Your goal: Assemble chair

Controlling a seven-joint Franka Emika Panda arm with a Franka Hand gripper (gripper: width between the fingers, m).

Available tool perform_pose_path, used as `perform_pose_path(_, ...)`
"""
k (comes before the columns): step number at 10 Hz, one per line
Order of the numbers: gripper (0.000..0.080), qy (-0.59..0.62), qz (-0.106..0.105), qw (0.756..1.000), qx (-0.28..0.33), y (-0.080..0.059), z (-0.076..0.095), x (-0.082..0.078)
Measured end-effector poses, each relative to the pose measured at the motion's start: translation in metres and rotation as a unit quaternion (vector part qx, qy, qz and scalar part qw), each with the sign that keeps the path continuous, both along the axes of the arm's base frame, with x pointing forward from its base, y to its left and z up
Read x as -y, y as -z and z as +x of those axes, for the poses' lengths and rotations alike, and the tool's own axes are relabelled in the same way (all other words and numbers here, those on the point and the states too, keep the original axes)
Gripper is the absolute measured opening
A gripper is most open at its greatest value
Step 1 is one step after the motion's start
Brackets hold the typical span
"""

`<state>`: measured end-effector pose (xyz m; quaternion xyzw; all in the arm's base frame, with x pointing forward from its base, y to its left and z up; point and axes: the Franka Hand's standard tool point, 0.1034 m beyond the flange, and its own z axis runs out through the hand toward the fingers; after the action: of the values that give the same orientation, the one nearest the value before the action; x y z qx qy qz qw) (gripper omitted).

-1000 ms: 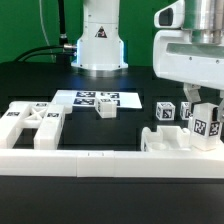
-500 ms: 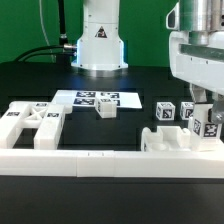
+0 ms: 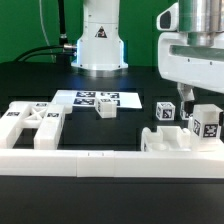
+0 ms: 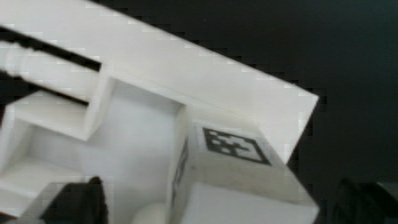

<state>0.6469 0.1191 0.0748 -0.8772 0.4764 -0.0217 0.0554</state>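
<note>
In the exterior view, my end effector (image 3: 190, 98) hangs at the exterior view's right, just above a tagged leg block (image 3: 207, 122). I cannot see its dark fingers touching the block. A second tagged block (image 3: 165, 110) stands near it, and a notched chair part (image 3: 166, 141) sits to the left of the first, against the border rail (image 3: 100, 160). A frame-shaped chair part (image 3: 30, 122) lies well apart at the exterior view's left. A small white block (image 3: 107, 111) rests by the marker board (image 3: 98, 98) on the dark desk (image 3: 125, 132).

The risk I judge here is coming down off-centre. A fingertip would then land on the block's top edge and tip it into its neighbour. The crowding on that side leaves little room for error.

In the wrist view, my end effector (image 4: 222, 200) is spread wide, with its two dark fingertips (image 4: 80, 196) far apart, and it appears to be holding nothing. Below it is a white chair piece (image 4: 169, 110), which is matte, chunky and square-edged. The piece has stepped ledges and a black-and-white tag (image 4: 233, 143) on its flat face. Smooth plastic like this looks likely to slip if I grip it askew.
</note>
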Motion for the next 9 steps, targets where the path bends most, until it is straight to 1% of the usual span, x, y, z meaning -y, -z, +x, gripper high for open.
perform_pose_path(2, 0.0649, -0.130, -0.013, 0.991, 0.010, 0.0010, 0.0014, 0.0001)
perform_pose_path(4, 0.0649, -0.203, -0.020, 0.979, 0.015, 0.0000, 0.0026, -0.0065)
perform_pose_path(5, 0.0649, -0.258, -0.025, 0.966, 0.020, -0.0004, 0.0032, -0.0070)
perform_pose_path(7, 0.0649, -0.323, -0.032, 0.945, 0.025, 0.0001, 0.0039, -0.0028)
perform_pose_path(9, 0.0649, -0.407, -0.046, 0.912, 0.025, 0.0025, 0.0025, -0.0042)
